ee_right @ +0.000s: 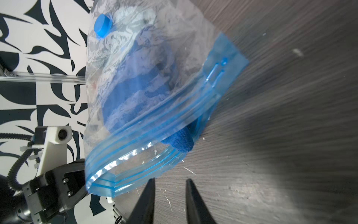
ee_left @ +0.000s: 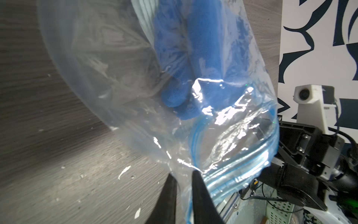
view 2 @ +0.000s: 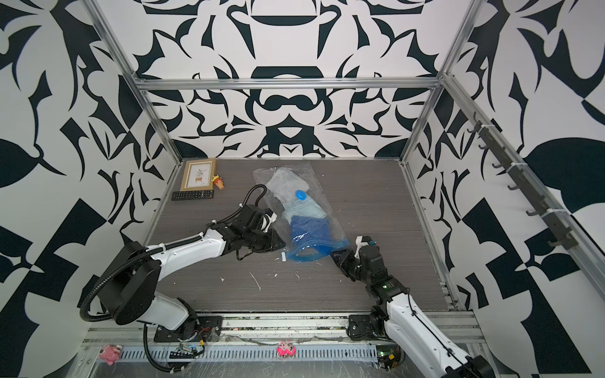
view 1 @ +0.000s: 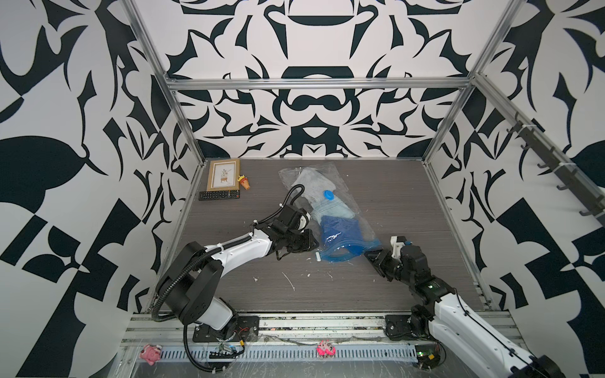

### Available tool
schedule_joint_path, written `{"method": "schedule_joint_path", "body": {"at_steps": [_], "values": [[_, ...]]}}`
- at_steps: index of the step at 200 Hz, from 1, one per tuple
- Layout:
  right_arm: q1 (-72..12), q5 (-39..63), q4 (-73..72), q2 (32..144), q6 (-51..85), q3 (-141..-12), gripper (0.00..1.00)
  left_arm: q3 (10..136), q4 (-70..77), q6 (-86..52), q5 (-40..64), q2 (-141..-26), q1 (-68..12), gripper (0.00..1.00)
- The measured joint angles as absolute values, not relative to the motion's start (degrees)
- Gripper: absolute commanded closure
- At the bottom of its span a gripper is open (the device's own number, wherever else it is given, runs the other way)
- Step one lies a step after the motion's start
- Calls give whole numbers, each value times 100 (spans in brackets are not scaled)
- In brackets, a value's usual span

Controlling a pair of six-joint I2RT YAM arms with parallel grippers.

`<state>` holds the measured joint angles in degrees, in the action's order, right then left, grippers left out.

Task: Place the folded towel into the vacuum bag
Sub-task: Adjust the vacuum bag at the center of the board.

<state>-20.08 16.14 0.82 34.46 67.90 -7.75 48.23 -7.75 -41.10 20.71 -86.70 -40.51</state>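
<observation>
On the worktop [view 1: 409, 229] the vacuum bag [view 1: 330, 209] is lying mid-surface, its mouth facing the arms. The folded towel [view 1: 337, 229] is sitting almost wholly inside, so we are judging the task nearly done. Our left hand [ee_left: 184, 180] is pinching the film at the mouth, jaws nearly together. Our right hand [ee_right: 170, 184] is hovering partly open and empty just before the mouth. One towel corner [ee_right: 180, 143] is poking past the zip-seal strip [ee_right: 155, 124] and, we are judging, needing a push.
</observation>
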Motion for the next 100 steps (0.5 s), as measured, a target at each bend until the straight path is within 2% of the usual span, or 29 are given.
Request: {"method": "schedule_joint_path", "body": {"at_steps": [20, 36, 59, 100], "values": [[-2008, 1208, 285, 3028, 6853, -775, 27, 4823, -777, -4128, 2027, -8670, -4051, 98], [-1964, 910, 351, 2869, 6755, -775, 19, 4825, -799, -4117, 1994, -8670, -4051, 100], [-1619, 786, 217, 3242, 6663, -775, 16, 4884, -884, -4108, 1973, -8670, -4051, 100], [-456, 1334, -932, 5059, 6460, -821, 18, 5043, -969, -4101, 1953, -8670, -4051, 100]]}}
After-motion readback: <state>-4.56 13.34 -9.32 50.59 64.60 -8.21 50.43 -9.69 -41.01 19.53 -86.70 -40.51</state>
